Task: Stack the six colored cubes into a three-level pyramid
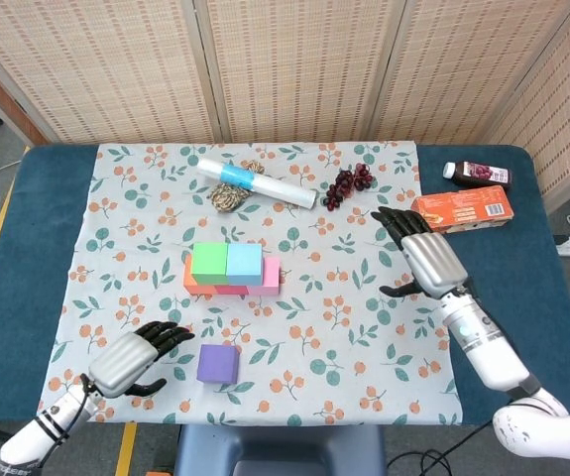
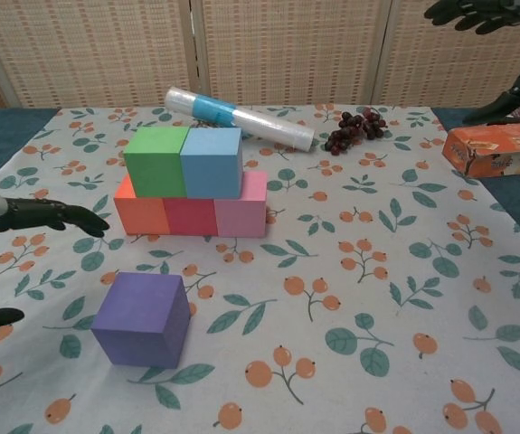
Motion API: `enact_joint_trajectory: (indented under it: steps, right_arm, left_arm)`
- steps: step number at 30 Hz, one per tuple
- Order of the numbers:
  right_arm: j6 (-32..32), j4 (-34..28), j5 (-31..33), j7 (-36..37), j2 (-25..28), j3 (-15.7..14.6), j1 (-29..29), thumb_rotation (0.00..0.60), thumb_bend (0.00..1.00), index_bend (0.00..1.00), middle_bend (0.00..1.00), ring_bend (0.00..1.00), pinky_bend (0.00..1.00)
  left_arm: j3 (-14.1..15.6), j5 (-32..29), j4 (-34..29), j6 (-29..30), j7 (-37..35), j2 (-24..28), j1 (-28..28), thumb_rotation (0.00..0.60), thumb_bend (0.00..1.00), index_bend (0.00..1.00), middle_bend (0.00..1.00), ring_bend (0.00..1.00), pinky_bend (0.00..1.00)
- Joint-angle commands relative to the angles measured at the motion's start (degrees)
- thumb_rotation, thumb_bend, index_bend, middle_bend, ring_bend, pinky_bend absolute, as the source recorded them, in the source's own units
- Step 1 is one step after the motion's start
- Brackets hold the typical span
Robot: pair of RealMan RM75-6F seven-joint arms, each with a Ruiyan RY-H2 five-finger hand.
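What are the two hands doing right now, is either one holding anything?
Left hand: open, holding nothing, beside the purple foam cube.
Right hand: open, holding nothing, fingers spread.
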Motion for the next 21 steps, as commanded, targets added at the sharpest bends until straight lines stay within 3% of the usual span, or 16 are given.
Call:
enact_joint_trajectory:
  steps: [1, 8, 21]
  right_arm:
    - [0.0, 2.4, -3.0, 4.0, 0.9, -0.7, -2.6, 0.6, 0.0, 0.0, 0.03, 0.0, 0.0]
    - [-0.5, 5.0, -6.4, 8.5, 1.4, -0.8, -5.2, 0.6, 0.0, 0.0, 0.03, 0.0, 0.0]
    - [-2.4, 8.7, -9.1, 12.3, 0.5, -0.1, -7.2, 0.6, 0.0, 0.0, 0.03, 0.0, 0.0]
  left_arm:
    - [-0.5, -2.4, -1.6, -5.1, 1.9, -2.6, -3.0, 0.6, 0.32, 0.06, 0.08, 0.06, 0.16]
    - [-3.2, -9.9, -1.0, -9.7, 9.0, -7.9, -5.2, 0.6, 0.32, 0.03, 0.05, 0.04, 0.15]
    - [-3.5, -16.4, -1.4, -10.8, 13.4, -12.2, -6.4, 0.6, 0.32, 0.08, 0.1, 0.09, 0.17]
